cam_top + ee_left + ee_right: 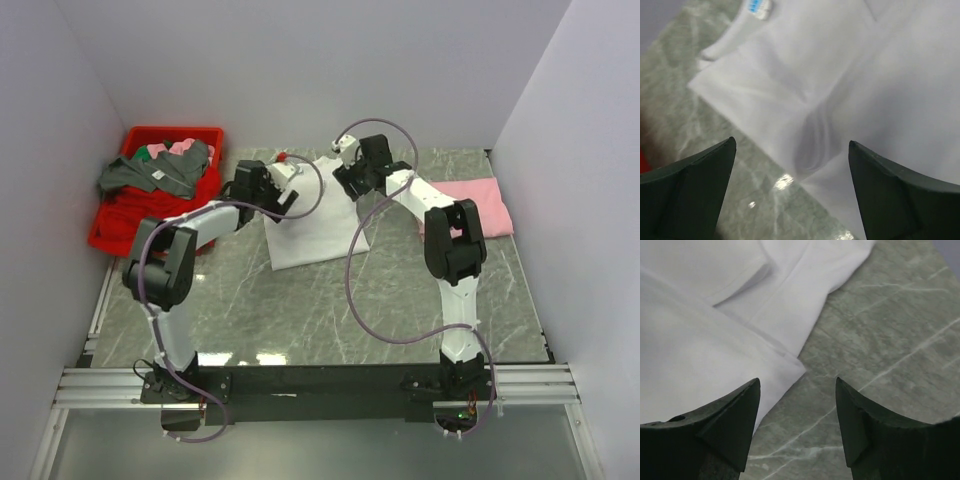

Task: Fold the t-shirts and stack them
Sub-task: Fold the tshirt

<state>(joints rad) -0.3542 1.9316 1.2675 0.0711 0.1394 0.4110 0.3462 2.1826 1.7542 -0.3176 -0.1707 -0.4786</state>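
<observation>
Top view first: the white t-shirt (315,225) lies spread on the marble table (300,320), up toward the far side. The pink t-shirt (478,200) sits well apart from it, at the table's right edge. Off to the far left is a red bin (120,225) heaped with other clothes (155,172).

Over to the left wrist view: the left gripper (792,145) hangs above the white shirt with its fingers (695,195) spread wide and nothing between them. Right under the gap the cloth bunches into a soft crease at the shirt's edge, where it meets the marble. The blue neck label (759,6) peeks in at the top of the view.

Now the right wrist view: the right gripper (798,382) is also spread apart and empty. It hovers over bare marble just beside a corner of the white shirt, and folded layers of the cloth fill the upper left.
</observation>
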